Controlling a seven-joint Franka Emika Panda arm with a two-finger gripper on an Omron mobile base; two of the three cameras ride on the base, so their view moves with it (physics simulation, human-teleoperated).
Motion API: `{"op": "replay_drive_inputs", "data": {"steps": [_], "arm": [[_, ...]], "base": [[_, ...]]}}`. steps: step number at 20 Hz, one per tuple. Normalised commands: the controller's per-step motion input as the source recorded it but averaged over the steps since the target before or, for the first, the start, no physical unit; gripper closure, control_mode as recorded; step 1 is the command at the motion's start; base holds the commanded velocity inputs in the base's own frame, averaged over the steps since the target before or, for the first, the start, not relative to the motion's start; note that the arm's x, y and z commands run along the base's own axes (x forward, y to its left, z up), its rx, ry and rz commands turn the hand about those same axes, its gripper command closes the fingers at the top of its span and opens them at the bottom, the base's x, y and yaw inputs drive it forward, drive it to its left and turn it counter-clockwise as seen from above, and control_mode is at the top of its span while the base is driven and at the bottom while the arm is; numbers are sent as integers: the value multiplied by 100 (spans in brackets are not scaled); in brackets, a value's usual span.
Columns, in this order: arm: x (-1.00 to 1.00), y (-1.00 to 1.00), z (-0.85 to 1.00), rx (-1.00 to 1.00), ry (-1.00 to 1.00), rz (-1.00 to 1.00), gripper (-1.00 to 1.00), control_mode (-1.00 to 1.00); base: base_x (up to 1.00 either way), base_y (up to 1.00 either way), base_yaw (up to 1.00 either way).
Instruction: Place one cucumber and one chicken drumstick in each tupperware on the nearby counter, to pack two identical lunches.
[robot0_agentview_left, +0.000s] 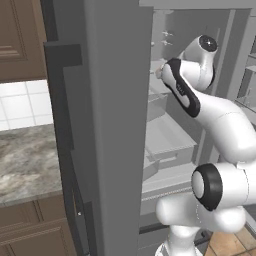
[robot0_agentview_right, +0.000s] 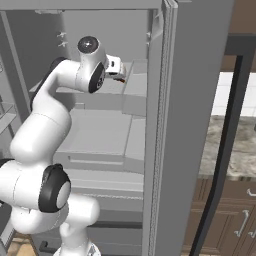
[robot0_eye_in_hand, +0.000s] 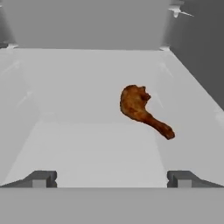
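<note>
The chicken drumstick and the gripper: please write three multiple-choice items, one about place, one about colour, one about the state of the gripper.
1. Where does the chicken drumstick lie?
A. on a fridge shelf
B. on the counter
C. in a cabinet drawer

2. What colour is it?
A. green
B. reddish-brown
C. white

3. How is the gripper?
A. shut on the drumstick
B. shut, empty
C. open

Answers: 1 A, pale grey shelf surface lies under it; 2 B, plainly brown in the hand view; 3 C, fingertips stand wide apart, drumstick beyond them.
</note>
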Motion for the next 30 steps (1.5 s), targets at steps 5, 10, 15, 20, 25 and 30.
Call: {"op": "replay_drive_inputs", "data": {"steps": [5,10,15,20,25,30], "arm": [[25,0,0,-8,0,9,-100,-100],[25,0,0,-9,0,4,-100,-100],[17,-8,0,-7,0,0,-100,-100],[36,-4,0,-2,1,0,-100,-100],[32,-6,-9,0,1,0,-100,-100],[8,-16,-10,0,3,0,-100,-100]], "base": [[0,0,0],[0,0,0],[0,0,0],[0,0,0],[0,0,0],[0,0,0]]}}
